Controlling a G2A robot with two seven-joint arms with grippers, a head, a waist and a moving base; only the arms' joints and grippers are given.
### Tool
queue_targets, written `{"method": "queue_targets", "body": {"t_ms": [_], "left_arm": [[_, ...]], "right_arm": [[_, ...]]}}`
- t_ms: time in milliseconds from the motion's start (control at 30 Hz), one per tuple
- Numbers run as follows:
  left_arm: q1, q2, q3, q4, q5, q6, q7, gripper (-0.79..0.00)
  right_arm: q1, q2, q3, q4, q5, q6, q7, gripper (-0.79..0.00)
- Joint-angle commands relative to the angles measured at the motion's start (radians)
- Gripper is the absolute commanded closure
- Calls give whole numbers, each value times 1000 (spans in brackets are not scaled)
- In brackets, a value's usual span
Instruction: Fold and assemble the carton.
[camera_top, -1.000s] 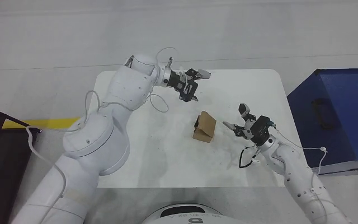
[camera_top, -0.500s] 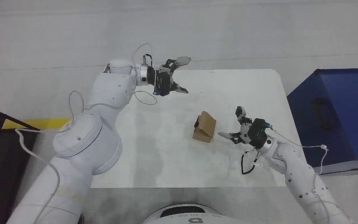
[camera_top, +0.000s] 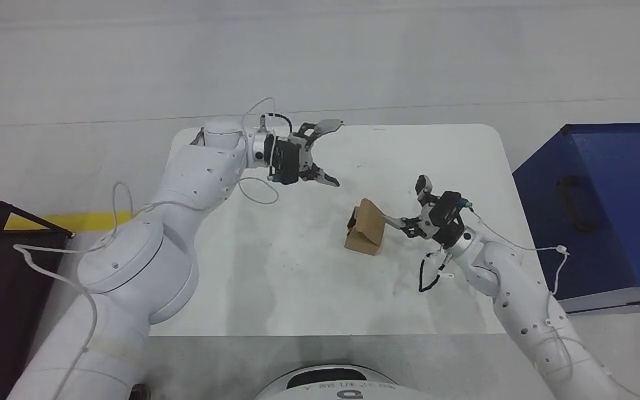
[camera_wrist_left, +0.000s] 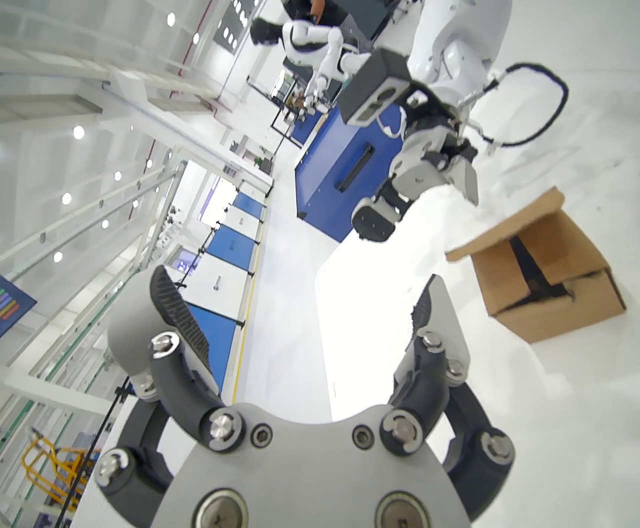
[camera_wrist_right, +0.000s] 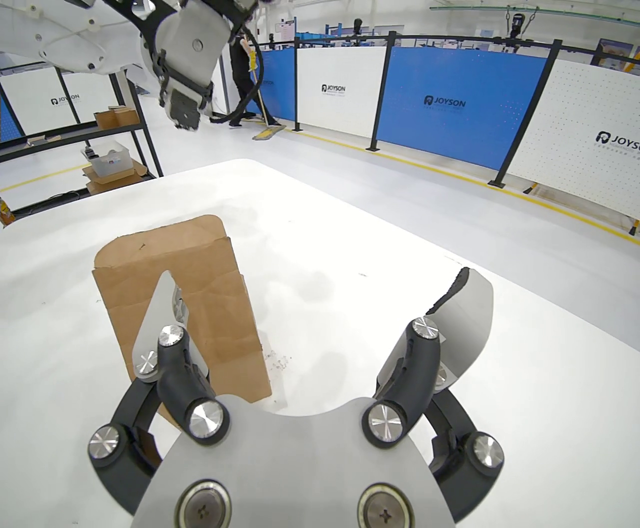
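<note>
A small brown carton (camera_top: 367, 227) lies mid-table, partly folded, with one flap raised and an open end showing in the left wrist view (camera_wrist_left: 545, 280). My right gripper (camera_top: 410, 204) is open just to its right. One of its fingers (camera_wrist_right: 160, 300) lies in front of the raised flap (camera_wrist_right: 215, 270), the other finger over bare table. I cannot tell whether the finger touches the flap. My left gripper (camera_top: 332, 153) is open and empty, up off the table to the carton's far left. In its own view (camera_wrist_left: 300, 300) it faces past the carton and the right gripper (camera_wrist_left: 425, 200).
The white table (camera_top: 450, 160) has bare room all around the carton. A blue bin (camera_top: 590, 215) stands off the table's right edge. A black cable (camera_top: 435, 275) loops from the right wrist above the near right part of the table.
My left arm swung left and back, and its gripper now points right, past the carton's far side. My right gripper shifted a little closer to the carton's right side. The carton stayed put.
</note>
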Motion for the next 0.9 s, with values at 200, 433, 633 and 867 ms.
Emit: {"method": "queue_targets", "body": {"t_ms": [200,433,633,867], "left_arm": [[84,48,15,54,10,-15,0,-785],[84,48,15,54,10,-15,0,-785],[84,48,15,54,10,-15,0,-785],[101,114,8,-204,-37,-55,0,-785]], "right_arm": [[15,-5,-27,1,-13,4,28,-785],[15,-5,-27,1,-13,4,28,-785],[15,-5,-27,1,-13,4,28,-785],[-3,-7,-11,-41,-94,107,3,-785]]}}
